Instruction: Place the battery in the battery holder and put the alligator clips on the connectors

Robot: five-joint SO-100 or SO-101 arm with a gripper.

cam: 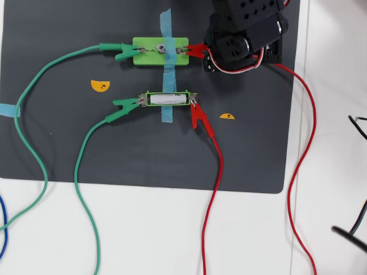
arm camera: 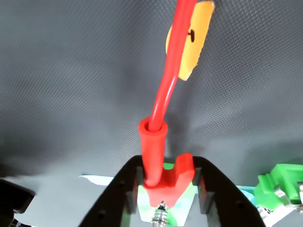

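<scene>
My gripper [arm camera: 168,187] is shut on a red alligator clip [arm camera: 158,161] at the right end of the solid light-green block [cam: 146,51]. The clip's metal tip sits at that end's connector [arm camera: 162,208]. In the overhead view the gripper [cam: 207,54] comes in from the top, and the arm hides part of the clip [cam: 198,51]. A green clip [cam: 123,51] is on the block's left tab. The white battery [cam: 168,99] lies in the bright-green battery holder [cam: 168,91], with a green clip [cam: 126,104] at its left tab and a second red clip [cam: 198,114] at its right tab.
A blue tape strip [cam: 166,26] runs over block and under holder on the dark mat [cam: 69,143]. Two orange half-disc stickers [cam: 100,85] [cam: 227,116] lie on the mat. Red and green wires trail onto the white table [cam: 172,229]. A bright-green part [arm camera: 281,182] shows at the wrist view's lower right.
</scene>
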